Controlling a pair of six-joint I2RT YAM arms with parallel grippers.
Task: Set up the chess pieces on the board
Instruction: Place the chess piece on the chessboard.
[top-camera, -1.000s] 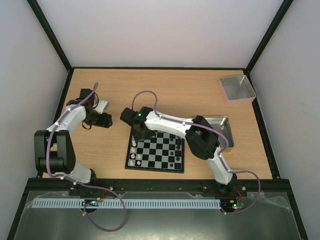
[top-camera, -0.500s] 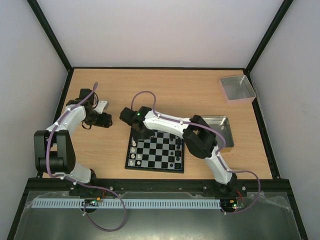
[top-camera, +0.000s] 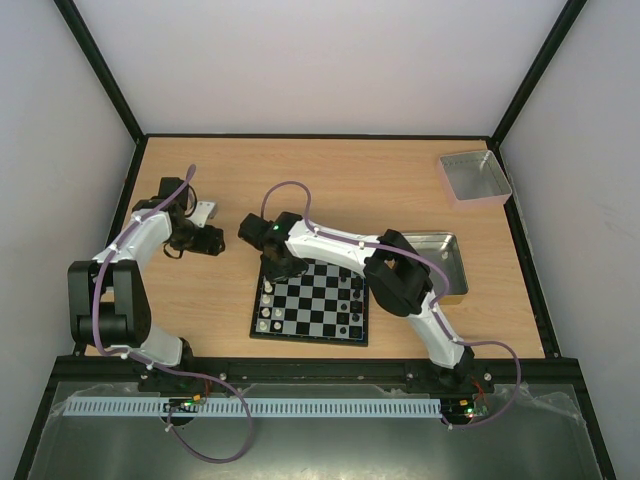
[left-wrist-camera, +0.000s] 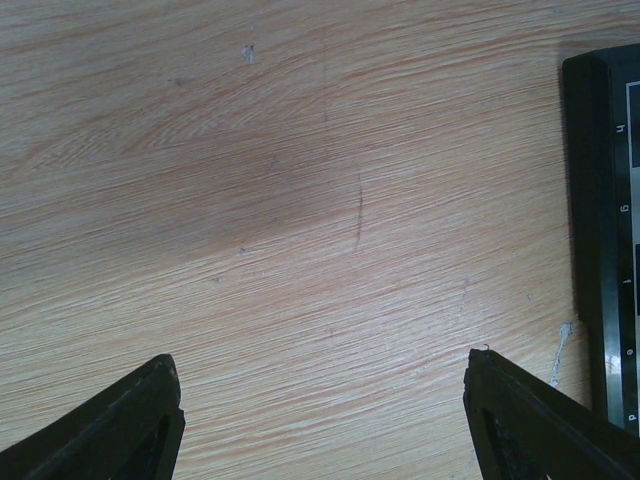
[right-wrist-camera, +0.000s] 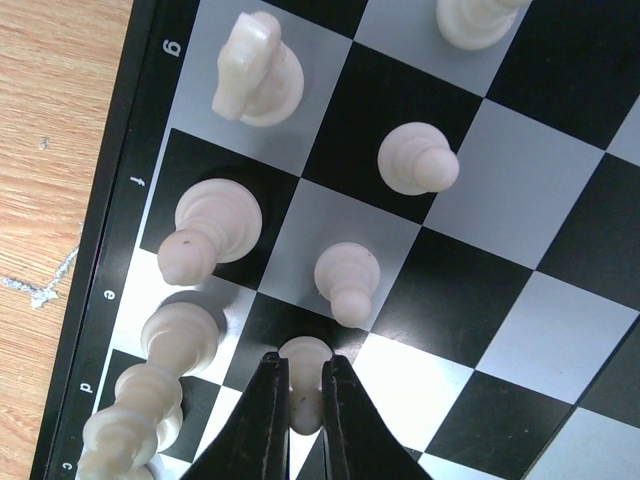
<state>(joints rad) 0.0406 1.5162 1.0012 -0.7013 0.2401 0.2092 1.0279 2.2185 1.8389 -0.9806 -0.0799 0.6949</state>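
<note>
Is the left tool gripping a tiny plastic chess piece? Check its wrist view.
No: the left tool stands open above the pale wooden tabletop, with nothing between its black fingers.

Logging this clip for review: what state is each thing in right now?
right gripper: shut on a white pawn.
left gripper: open, holding nothing, over the table.
board: flat on the table, partly set.
other white pieces: standing upright on their squares.
grey tin: looks empty.
silvery tray: partly hidden by the right arm.
</note>
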